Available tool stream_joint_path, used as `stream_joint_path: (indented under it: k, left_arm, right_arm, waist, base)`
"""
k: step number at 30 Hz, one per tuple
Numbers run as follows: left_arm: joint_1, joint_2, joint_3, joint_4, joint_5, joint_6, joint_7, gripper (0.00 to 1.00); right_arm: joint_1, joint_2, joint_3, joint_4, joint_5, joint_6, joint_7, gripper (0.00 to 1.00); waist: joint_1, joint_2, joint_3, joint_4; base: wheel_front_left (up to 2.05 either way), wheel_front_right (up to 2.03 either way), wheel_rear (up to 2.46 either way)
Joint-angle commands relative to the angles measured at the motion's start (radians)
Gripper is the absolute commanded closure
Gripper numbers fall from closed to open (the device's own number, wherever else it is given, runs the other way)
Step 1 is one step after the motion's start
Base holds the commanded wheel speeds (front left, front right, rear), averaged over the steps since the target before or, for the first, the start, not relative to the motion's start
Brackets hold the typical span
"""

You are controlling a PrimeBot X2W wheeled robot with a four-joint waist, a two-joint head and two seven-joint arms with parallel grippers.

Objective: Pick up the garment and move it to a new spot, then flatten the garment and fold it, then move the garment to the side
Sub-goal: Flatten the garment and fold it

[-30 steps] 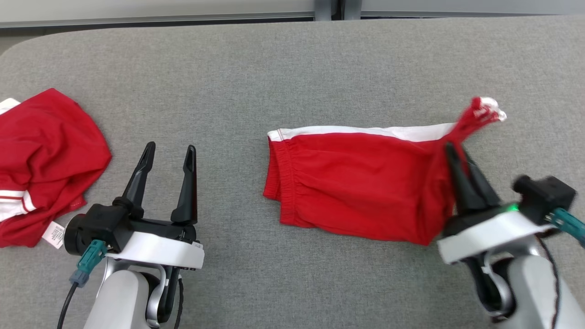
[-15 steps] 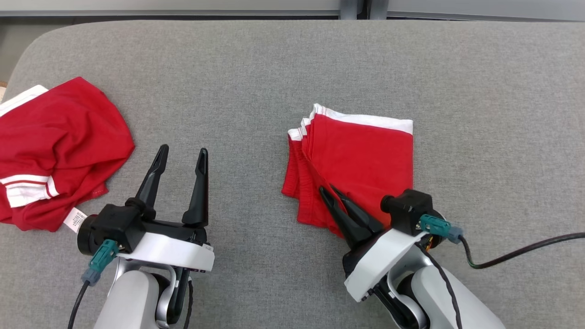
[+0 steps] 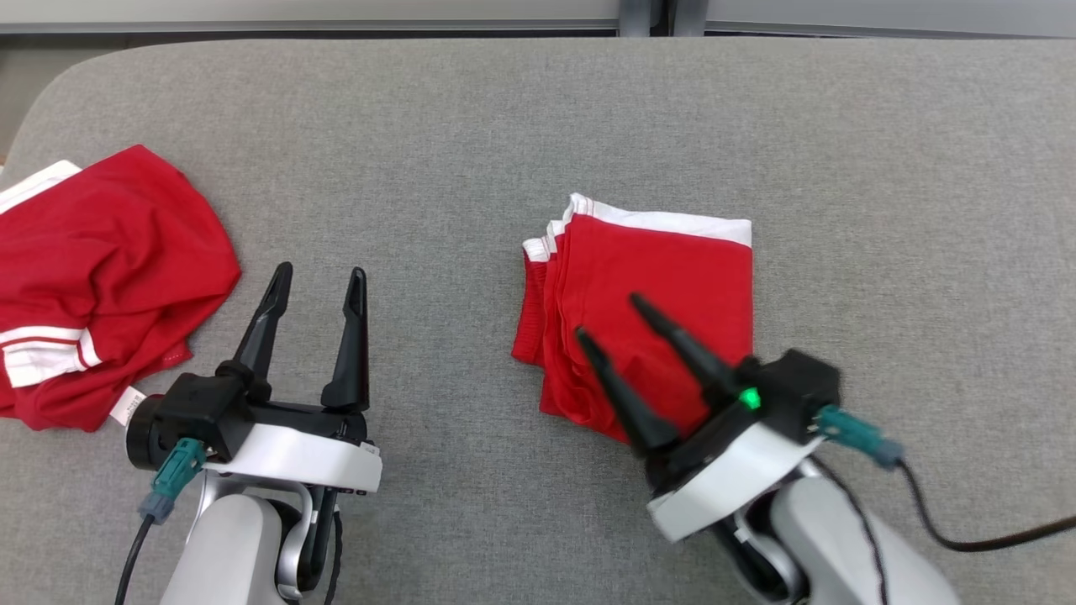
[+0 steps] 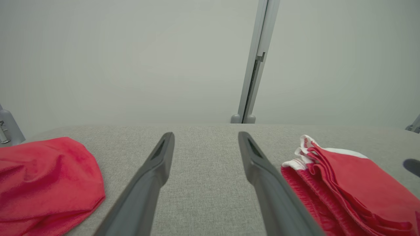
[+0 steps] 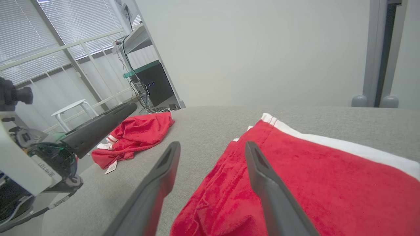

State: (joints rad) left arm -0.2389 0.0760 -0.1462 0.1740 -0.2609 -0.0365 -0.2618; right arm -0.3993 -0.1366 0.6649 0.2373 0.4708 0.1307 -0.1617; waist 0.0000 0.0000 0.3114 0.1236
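Observation:
The garment (image 3: 664,286) is red with a white band and lies folded on the grey table (image 3: 504,126), right of centre, its layered edges facing left. My right gripper (image 3: 607,316) stands open just above the garment's near left part, fingers pointing up and to the left, holding nothing. In the right wrist view the right gripper (image 5: 212,144) has its fingers spread over the garment's (image 5: 328,177) left edge. My left gripper (image 3: 321,269) is open over bare table, well left of the garment. The left wrist view shows the left gripper (image 4: 206,134) empty, with the garment (image 4: 354,177) to its right.
A second red garment (image 3: 101,252) with white stripes and a tag lies crumpled at the table's left edge, also seen as a red heap (image 4: 42,177) and a red pile (image 5: 141,131). A wall with a grey post (image 4: 254,62) rises behind the table.
My right gripper carried the garment's right end over to the left, folding it in half, then opened and let go. The left gripper stayed open. The camera shifted a little.

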Motion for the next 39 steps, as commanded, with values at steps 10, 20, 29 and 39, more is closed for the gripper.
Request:
stream_joint_path:
  k: [10,20,29,39]
  left_arm:
    - [0.008,0.031,0.030,-0.013,0.012,0.017,-0.003,0.00]
    - [0.074,0.061,0.046,-0.006,0.004,0.026,0.002,0.00]
    - [0.179,0.088,0.041,0.000,-0.001,0.032,0.027,0.00]
    - [0.277,0.097,0.033,-0.013,-0.007,0.048,0.052,0.00]
  right_arm:
    - [0.076,-0.061,-0.328,-0.083,-0.064,0.000,-0.061,0.00]
    - [0.255,-0.072,-0.600,-0.148,-0.144,0.000,-0.006,0.00]
    - [0.396,-0.047,-0.609,-0.213,-0.167,0.000,0.062,0.00]
    - [0.512,-0.032,-0.623,-0.272,-0.181,0.000,0.116,0.00]
  waist:
    - [0.0000,0.0000,-0.019,-0.034]
    - [0.0000,0.0000,-0.097,-0.061]
    - [0.0000,0.0000,-0.214,-0.073]
    - [0.0000,0.0000,-0.307,-0.085]
  base:
    - [0.00,0.00,0.00]
    - [0.00,0.00,0.00]
    - [0.00,0.00,0.00]
    - [0.00,0.00,0.00]
